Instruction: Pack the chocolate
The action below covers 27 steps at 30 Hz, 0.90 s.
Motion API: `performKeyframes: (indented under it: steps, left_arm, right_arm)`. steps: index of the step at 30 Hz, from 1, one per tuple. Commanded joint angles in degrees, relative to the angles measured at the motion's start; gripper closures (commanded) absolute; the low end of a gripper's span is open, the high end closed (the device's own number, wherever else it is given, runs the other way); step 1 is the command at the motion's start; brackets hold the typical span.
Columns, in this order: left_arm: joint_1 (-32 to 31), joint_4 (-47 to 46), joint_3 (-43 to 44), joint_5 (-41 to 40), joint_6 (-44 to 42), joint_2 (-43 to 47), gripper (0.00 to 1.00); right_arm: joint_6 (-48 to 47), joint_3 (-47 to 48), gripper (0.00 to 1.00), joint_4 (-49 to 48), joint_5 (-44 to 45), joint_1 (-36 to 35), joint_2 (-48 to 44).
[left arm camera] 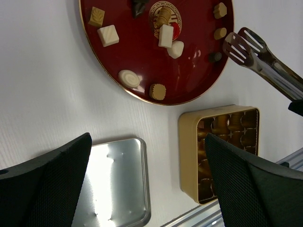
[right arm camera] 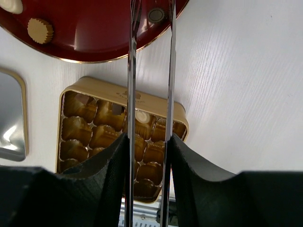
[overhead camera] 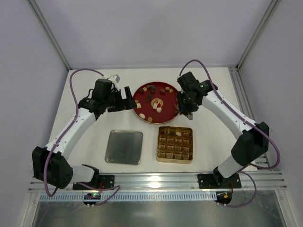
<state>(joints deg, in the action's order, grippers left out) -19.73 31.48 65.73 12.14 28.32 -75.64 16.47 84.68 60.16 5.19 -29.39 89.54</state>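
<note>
Holding the metal tongs [right arm camera: 150, 71] tightly between its closed fingers, the right gripper [right arm camera: 149, 142] keeps the two blades a little apart at the right edge of the red plate [right arm camera: 94, 28]. One small dark round chocolate [right arm camera: 155, 15] lies on the plate near the tips, but the blades do not touch it yet. The left gripper [overhead camera: 127, 100] hangs wide and holds nothing, just left of the plate in the top view. The other pieces are scattered on the plate, and one pale piece [right arm camera: 142, 117] sits in a cell of the gridded tin [right arm camera: 94, 88], just below the plate. The risk is probably that the smooth round piece slips out of the thin blades when they squeeze and goes over the low rim onto the table [right arm camera: 236, 71], because it lies so near the edge. This piece lies flat and, being round, has no long axis or pointing direction.
</note>
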Motion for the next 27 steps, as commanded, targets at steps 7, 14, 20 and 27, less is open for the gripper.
performKeyframes:
  steps: [7,14,20,27]
  left_arm:
    - [0.4,-2.3,0.2,1.6,0.2,0.0,0.0]
    - [0.4,-2.3,0.2,1.8,0.2,-0.1,0.0]
    - [0.4,-2.4,0.2,1.9,0.3,-0.2,0.0]
    - [0.6,-2.4,0.2,2.0,0.3,-0.4,0.0]
  right_arm:
    - [-1.0,4.2,0.59,-3.2,1.8,1.3,4.3]
    - [-1.3,2.4,0.62,-2.9,0.6,1.2,3.5]
    - [-1.5,0.5,0.61,-2.9,-0.6,1.1,2.6]
    - [-2.1,-0.2,0.61,-2.3,-1.1,1.0,2.6]
